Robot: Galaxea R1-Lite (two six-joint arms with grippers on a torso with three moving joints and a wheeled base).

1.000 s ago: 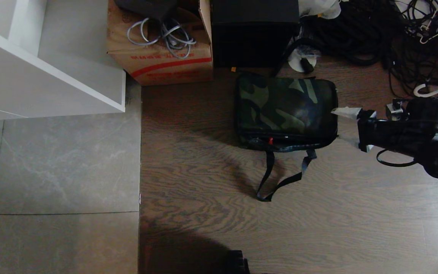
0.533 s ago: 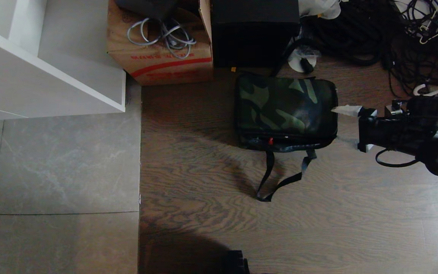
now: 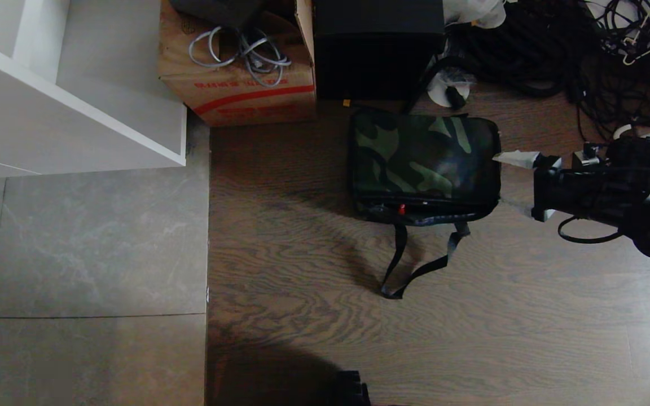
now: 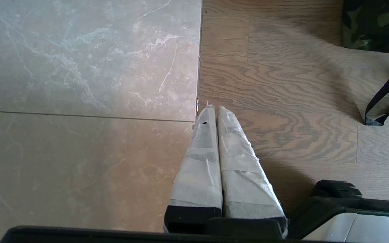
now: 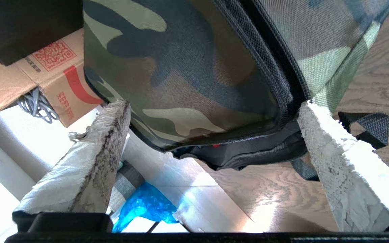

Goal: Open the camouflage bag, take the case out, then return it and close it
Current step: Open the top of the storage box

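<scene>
The camouflage bag (image 3: 424,163) lies flat on the wood floor, its black strap (image 3: 415,265) trailing toward me. A narrow gap along its near side shows a small red spot (image 3: 401,209). The case is hidden. My right gripper (image 3: 500,179) is at the bag's right end, open wide. In the right wrist view the bag's end (image 5: 187,60) and zipper edge sit between the spread taped fingers (image 5: 329,148) of that gripper (image 5: 211,108). My left gripper (image 4: 213,108) is shut, parked over the seam between tile and wood, away from the bag (image 4: 373,27).
A brown cardboard box (image 3: 235,73) with grey cable and a tall plain black box (image 3: 378,51) stand just behind the bag. Tangled black cables (image 3: 556,51) fill the far right. A white shelf unit (image 3: 77,101) stands at the far left.
My right gripper has shifted slightly toward the far side along the bag's right end, still open. The bag and the left gripper have not moved.
</scene>
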